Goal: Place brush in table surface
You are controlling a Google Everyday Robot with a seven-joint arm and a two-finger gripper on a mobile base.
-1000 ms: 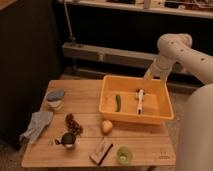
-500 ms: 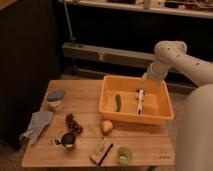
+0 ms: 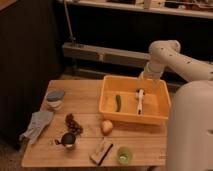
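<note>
The brush [image 3: 140,101] lies flat on the floor of the yellow-orange bin [image 3: 111,113], right of the middle, its length running from the near side toward the far wall, with a dark mark near its far end. Just to its left, apart from it, a small green vegetable [image 3: 118,103] lies in the same bin. The bin stands on the far right part of the table surface [image 3: 87,102].

The gripper [image 3: 143,80] hangs at the bin's far rim, just beyond the brush's far end and above it, under the bent white arm [image 3: 165,54]. Its jaws stand apart and hold nothing.

On the wood in front of the bin sit a pale round fruit [image 3: 106,126], a tan wooden block [image 3: 101,150] and a green cup [image 3: 124,155]. Further left are a dark bunch of grapes [image 3: 73,123], a small dark pot [image 3: 67,140], a grey cloth [image 3: 37,125] hanging off the left edge, and a lidded bowl [image 3: 55,98]. The robot's white body [image 3: 192,127] fills the right side.
</note>
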